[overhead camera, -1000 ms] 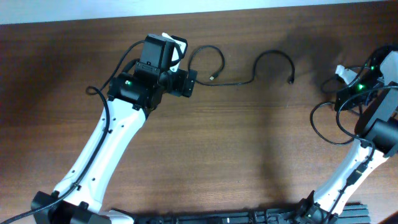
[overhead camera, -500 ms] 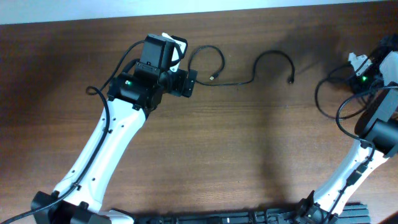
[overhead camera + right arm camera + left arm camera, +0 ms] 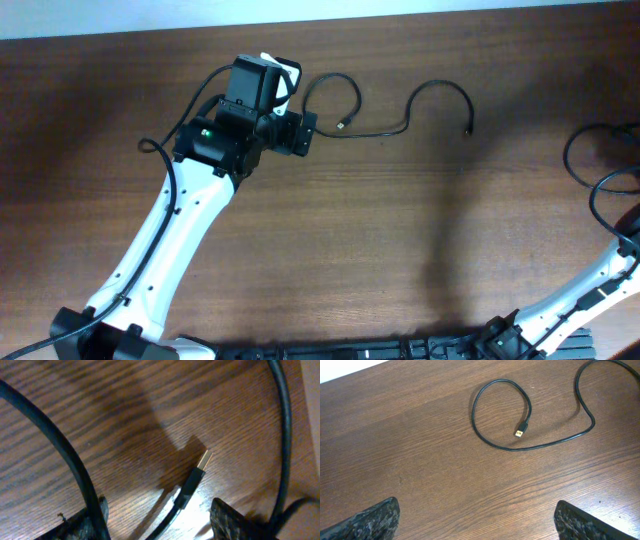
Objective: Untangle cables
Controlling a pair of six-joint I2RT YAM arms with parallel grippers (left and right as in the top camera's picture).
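Note:
A thin black cable [image 3: 385, 131] lies on the far part of the wooden table. It has a loop at its left and a gold USB plug [image 3: 342, 125] inside the loop. My left gripper [image 3: 480, 525] is open and empty, hovering just short of that loop [image 3: 500, 415] and its plug [image 3: 520, 433]. My right gripper [image 3: 157, 520] is out of the overhead view. Its fingers are apart, and a second thin cable with a USB plug [image 3: 196, 476] runs between them, touching neither finger.
Thick black arm cables cross the right wrist view at the left [image 3: 55, 445] and the right [image 3: 284, 420]. Loops of arm cable [image 3: 600, 175] lie at the table's right edge. A pale strip at the far side marks the table's back edge [image 3: 400, 10].
My right arm has swung to the right, and its wrist and gripper have left the overhead view. The left arm and the black cable have not moved.

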